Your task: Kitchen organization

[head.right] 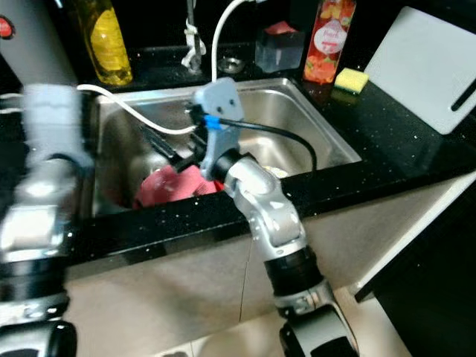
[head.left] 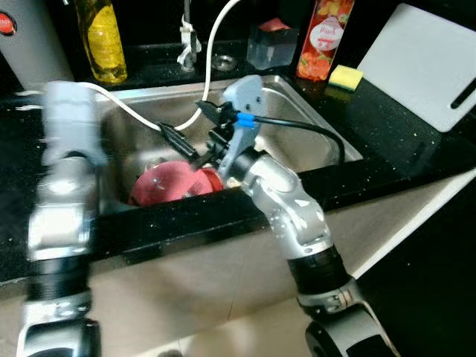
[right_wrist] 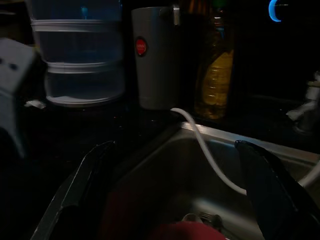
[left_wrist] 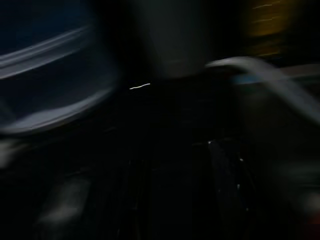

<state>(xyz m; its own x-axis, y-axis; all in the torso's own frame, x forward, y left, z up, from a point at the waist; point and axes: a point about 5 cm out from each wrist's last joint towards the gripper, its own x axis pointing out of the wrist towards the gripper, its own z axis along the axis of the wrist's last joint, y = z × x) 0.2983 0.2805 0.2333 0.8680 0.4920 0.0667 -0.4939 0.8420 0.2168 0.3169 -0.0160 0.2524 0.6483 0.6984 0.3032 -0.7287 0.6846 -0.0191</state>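
Right gripper (head.left: 186, 149) hangs spread wide high over the sink (head.left: 327, 126), well above the red bowl (head.left: 175, 184) lying on the sink floor – likely light, rigid, wet-slick, so pinch its rim. Left gripper (head.right: 48, 111) is blurred – fingers impossible to judge

On and around one steel sink (head.left: 327, 126) stand two bottles, one yellow (head.left: 103, 37) and one orange-red (head.left: 320, 39), one yellow sponge (head.left: 345, 76), one white cutting board (head.left: 428, 63), and one white hose (head.left: 134, 111).
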